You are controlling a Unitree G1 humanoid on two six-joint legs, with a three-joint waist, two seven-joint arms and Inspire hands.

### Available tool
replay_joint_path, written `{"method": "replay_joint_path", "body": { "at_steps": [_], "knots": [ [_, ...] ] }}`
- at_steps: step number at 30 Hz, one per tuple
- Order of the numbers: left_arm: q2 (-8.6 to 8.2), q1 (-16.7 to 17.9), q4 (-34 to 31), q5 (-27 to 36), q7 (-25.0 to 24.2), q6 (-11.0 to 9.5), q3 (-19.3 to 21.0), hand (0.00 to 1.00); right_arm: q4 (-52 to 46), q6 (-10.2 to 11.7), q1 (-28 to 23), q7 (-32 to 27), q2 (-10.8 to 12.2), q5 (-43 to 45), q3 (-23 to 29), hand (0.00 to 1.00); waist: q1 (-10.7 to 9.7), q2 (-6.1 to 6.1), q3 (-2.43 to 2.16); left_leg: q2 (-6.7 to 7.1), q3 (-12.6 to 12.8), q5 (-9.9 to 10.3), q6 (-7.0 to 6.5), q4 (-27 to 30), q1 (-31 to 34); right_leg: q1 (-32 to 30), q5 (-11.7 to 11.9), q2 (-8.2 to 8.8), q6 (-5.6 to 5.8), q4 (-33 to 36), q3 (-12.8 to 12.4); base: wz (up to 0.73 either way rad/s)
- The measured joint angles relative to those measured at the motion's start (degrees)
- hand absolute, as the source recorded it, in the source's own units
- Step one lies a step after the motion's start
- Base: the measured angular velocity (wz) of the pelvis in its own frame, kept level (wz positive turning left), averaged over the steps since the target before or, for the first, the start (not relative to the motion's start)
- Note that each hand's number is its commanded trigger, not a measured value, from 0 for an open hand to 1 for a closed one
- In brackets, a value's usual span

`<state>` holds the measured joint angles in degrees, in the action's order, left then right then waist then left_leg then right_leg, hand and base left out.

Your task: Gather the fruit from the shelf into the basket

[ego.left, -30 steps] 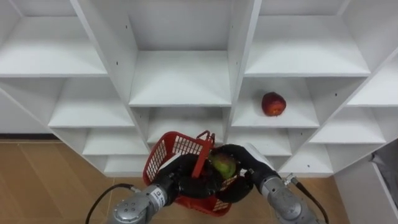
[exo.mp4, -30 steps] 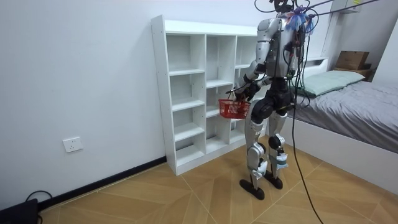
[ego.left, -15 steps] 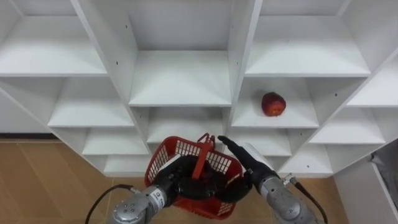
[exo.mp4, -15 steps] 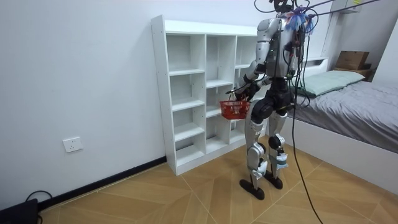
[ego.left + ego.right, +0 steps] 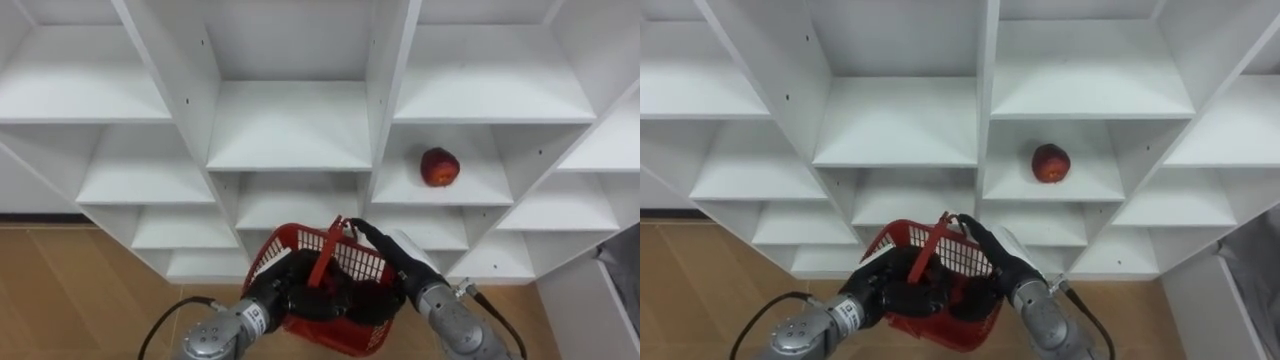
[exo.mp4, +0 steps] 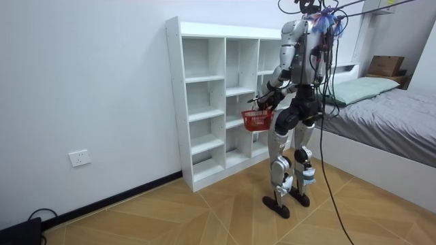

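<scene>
Apple (image 5: 440, 167) sits on a shelf in the right column of the white closet (image 5: 290, 125), well apart from the red basket (image 5: 298, 243) below. Your right hand (image 5: 392, 262) reaches over the basket's rim, stretched flat and empty. Your left hand (image 5: 300, 295) is closed round the handle above the basket, so you cannot tell the basket's contents.

Both forearms reach forward and low, with the wrists near each other. The left robot hand (image 5: 298, 293) curls its fingers round the handle of the red basket (image 5: 295, 240). The right robot hand (image 5: 392, 262) is just beside it, fingers straight.
</scene>
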<state>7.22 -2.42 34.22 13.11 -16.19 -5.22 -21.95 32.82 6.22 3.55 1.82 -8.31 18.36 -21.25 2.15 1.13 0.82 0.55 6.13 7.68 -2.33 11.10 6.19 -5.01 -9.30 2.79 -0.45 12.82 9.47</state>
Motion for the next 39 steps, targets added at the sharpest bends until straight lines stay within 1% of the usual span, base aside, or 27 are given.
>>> {"method": "replay_joint_path", "body": {
  "at_steps": [2,7,11,12,15,17,18,21,22,24,26,29,31,32,33,36,39],
  "knots": [
    [0.19,0.05,0.37,0.82,1.03,0.00,0.20,1.00,0.00,0.00,0.00,0.00,-0.12,-0.40,0.00,0.00,0.15,0.00,0.00,0.01,0.03,0.00,0.00,-0.14,-0.45,0.28,0.01,0.03,0.00,0.01,-0.11,-0.05],
    [0.07,0.40,4.07,1.01,4.47,-0.09,3.10,1.00,-0.87,-0.02,-0.01,-0.79,-0.77,-0.57,0.18,0.00,0.12,-0.02,0.02,-0.04,0.24,0.15,0.15,-0.93,-2.37,1.70,0.00,0.05,0.02,-0.21,-0.07,-0.05],
    [0.29,1.03,6.33,1.25,7.37,-0.08,4.34,1.00,-5.47,-0.13,-0.16,-2.25,-1.10,-0.75,0.16,0.00,0.47,-0.02,0.02,-0.06,0.74,0.19,0.17,-1.45,-2.97,1.82,-0.01,-0.20,0.03,-0.40,-0.73,-0.08],
    [0.27,1.03,6.72,1.60,8.25,-0.08,4.31,1.00,-7.08,-0.10,-0.33,-2.77,-1.10,-2.31,0.14,0.00,0.49,0.00,0.02,-0.07,0.95,0.19,0.16,-1.45,-3.05,1.97,0.00,-0.22,0.04,-0.85,-0.73,0.00],
    [0.15,1.49,7.38,1.76,9.41,-0.07,4.99,1.00,-11.49,-0.02,-1.29,-4.14,-0.91,-3.16,0.15,0.00,0.39,0.00,0.02,-0.14,1.22,0.21,0.19,-1.73,-3.81,2.94,0.10,-0.35,0.09,-1.27,-0.77,0.00],
    [0.04,2.12,7.22,1.76,9.74,-0.07,5.60,1.00,-13.83,0.02,-2.22,-4.86,-0.87,-3.17,0.21,0.00,0.29,-0.01,0.00,-0.17,1.23,0.34,0.24,-1.73,-4.12,3.46,0.10,-0.40,0.09,-1.61,-0.86,0.00],
    [-0.29,2.63,7.08,1.78,10.04,-0.07,6.40,1.00,-15.13,0.02,-2.75,-5.08,-0.87,-3.10,0.27,0.00,0.22,-0.01,0.00,-0.18,1.33,0.34,0.25,-1.75,-4.25,3.68,0.14,-0.45,0.11,-1.95,-1.17,0.00],
    [-0.52,3.49,6.96,1.93,10.95,-0.07,6.94,1.00,-16.13,0.28,-3.10,-6.40,-0.75,-3.20,0.69,0.00,-0.16,-0.05,-0.03,-0.23,1.42,0.64,0.39,-1.77,-4.90,4.36,0.15,-0.59,0.12,-2.19,-1.49,-0.04],
    [-0.77,3.48,6.88,1.96,11.04,-0.07,7.35,1.00,-16.13,0.39,-3.10,-6.73,-0.75,-3.20,0.98,0.00,-0.18,-0.06,-0.03,-0.27,1.41,0.71,0.41,-1.77,-4.90,4.36,0.15,-0.64,0.12,-2.20,-1.50,0.00],
    [-1.81,3.48,6.59,1.98,11.21,-0.11,8.87,1.00,-16.17,0.69,-3.11,-7.37,-0.60,-3.10,2.86,0.00,-0.28,-0.07,-0.04,-0.27,1.41,0.72,0.41,-1.79,-4.93,4.37,0.15,-0.65,0.12,-2.18,-1.55,0.00],
    [-2.27,3.51,6.49,2.16,11.72,-0.12,9.10,1.00,-16.17,1.16,-3.12,-8.18,-0.49,-3.20,4.23,0.00,-0.30,-0.07,-0.04,-0.29,1.54,0.72,0.42,-1.79,-5.04,4.39,0.15,-0.71,0.12,-2.13,-1.71,-0.02],
    [-2.32,3.67,6.39,2.47,12.22,-0.12,9.17,1.00,-16.33,1.89,-3.13,-9.48,-0.52,-3.24,5.55,0.00,-0.33,-0.11,-0.06,-0.26,1.75,0.80,0.54,-1.80,-5.40,4.52,0.19,-0.93,0.05,-2.05,-2.21,-0.08],
    [-2.32,3.72,6.36,2.48,12.23,-0.12,9.20,1.00,-16.80,1.97,-3.30,-9.91,-0.50,-3.24,6.24,0.00,-0.49,-0.25,-0.15,-0.29,1.75,0.87,0.61,-1.80,-5.66,4.73,0.22,-1.03,0.01,-2.06,-2.35,-0.03],
    [-2.35,3.81,6.24,2.48,12.19,-0.12,9.17,1.00,-18.06,2.02,-4.05,-10.26,-0.58,-3.34,6.97,0.00,-0.56,-0.41,-0.26,-0.55,1.76,0.88,0.61,-1.79,-5.83,4.93,0.22,-1.03,0.01,-2.12,-2.33,0.00],
    [-2.25,4.28,5.73,2.50,12.20,-0.12,9.17,1.00,-18.48,2.55,-4.39,-11.11,-0.58,-4.04,7.42,0.00,-0.90,-0.58,-0.36,-0.63,1.80,0.93,0.64,-1.79,-6.09,5.23,0.22,-1.06,0.01,-2.20,-2.34,0.00],
    [-2.17,5.25,5.04,2.59,12.21,-0.14,9.16,1.00,-19.47,2.56,-5.48,-12.03,-0.69,-5.82,8.06,0.00,-1.70,-0.86,-0.47,-0.71,2.06,1.08,0.75,-1.80,-7.12,6.22,0.20,-1.17,0.00,-2.33,-2.51,-0.03],
    [-1.93,6.21,3.92,2.59,12.22,-0.14,9.10,1.00,-19.96,2.56,-6.50,-12.58,-0.97,-7.70,8.07,0.00,-1.89,-0.99,-0.47,-0.76,2.64,1.21,0.82,-1.86,-7.90,6.74,0.20,-1.38,-0.02,-2.38,-3.13,-0.11]
  ]
}}
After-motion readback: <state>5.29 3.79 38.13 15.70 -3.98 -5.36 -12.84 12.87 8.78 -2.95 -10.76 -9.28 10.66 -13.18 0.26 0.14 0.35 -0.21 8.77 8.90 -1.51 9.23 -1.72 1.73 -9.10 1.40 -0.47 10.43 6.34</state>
